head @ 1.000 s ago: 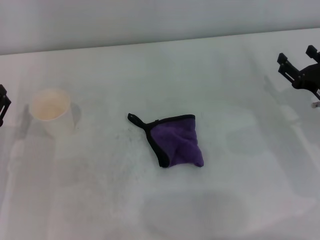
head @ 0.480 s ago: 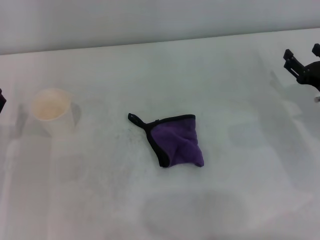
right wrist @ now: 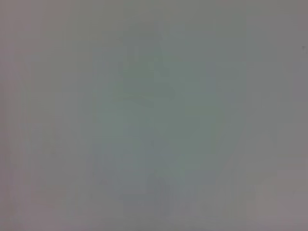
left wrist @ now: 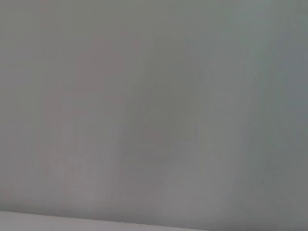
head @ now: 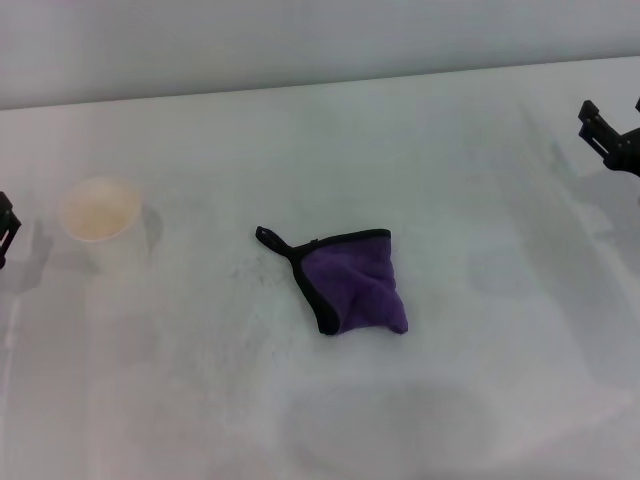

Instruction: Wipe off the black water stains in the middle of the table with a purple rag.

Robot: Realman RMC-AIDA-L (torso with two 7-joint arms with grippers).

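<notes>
The purple rag (head: 362,284) lies crumpled in the middle of the white table (head: 450,180), its black corner loop (head: 266,236) pointing toward the left. No black water stains show anywhere in view; only faint grey speckles lie beside the rag. My right gripper (head: 615,122) hovers at the far right edge, well away from the rag, open with nothing between its fingers. Only a sliver of my left gripper (head: 5,228) shows at the left edge, next to the cup. Both wrist views show nothing but plain grey.
A white paper cup (head: 100,220) stands upright on the left of the table. The table's far edge meets a pale wall at the back.
My right gripper has drawn back to the right, toward the picture's edge. The left gripper's sliver has shifted slightly lower. The rag and cup have not moved.
</notes>
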